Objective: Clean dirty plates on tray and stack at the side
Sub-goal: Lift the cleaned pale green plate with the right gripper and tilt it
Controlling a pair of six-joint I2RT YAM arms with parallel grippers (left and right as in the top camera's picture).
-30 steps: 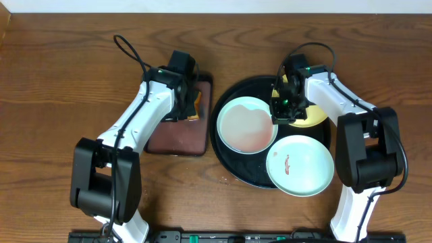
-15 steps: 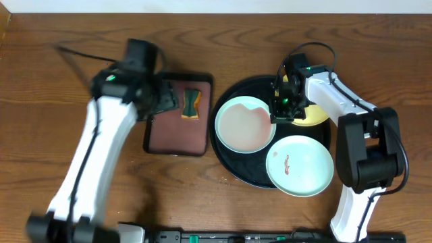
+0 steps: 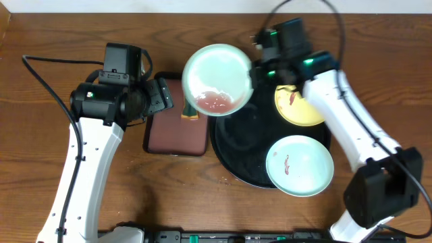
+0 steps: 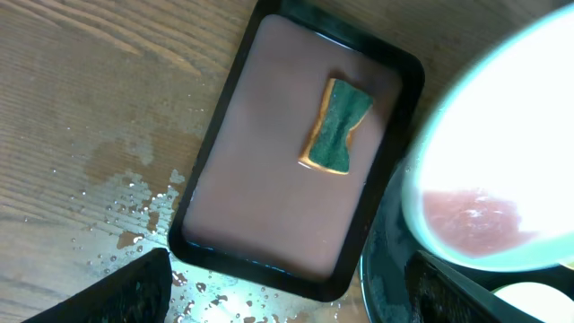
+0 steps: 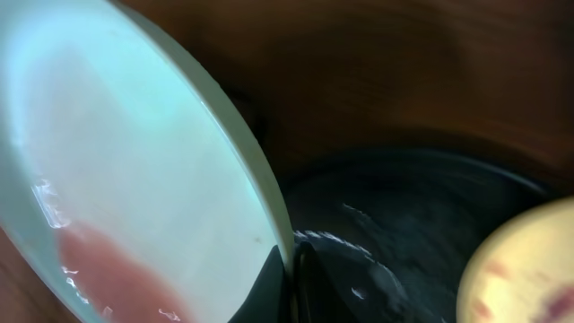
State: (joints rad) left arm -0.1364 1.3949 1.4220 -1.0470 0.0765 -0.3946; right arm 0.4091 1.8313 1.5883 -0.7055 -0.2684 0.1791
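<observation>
Right gripper [image 5: 291, 269] pinched shut on rim of pale mint-blue round plate [image 3: 217, 77], held tilted above glossy black round tray [image 3: 233, 148]. Left gripper [image 3: 160, 96] spread wide, empty, over rectangular brown tray [image 3: 174, 138].

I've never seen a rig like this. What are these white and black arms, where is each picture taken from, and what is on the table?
These are two robot arms, each ending in a two-finger gripper. One picture looks straight down on the wooden table. The other two come from small cameras on the arms' wrists, looking past their own fingers. The right gripper is shut on the rim of a pale mint plate, held tilted in the air with reddish liquid pooled at its low side. The left gripper is open and empty, near a small brown tray holding a green sponge. On the big round black tray rest a yellow plate and another mint plate, each with a reddish smear.
</observation>
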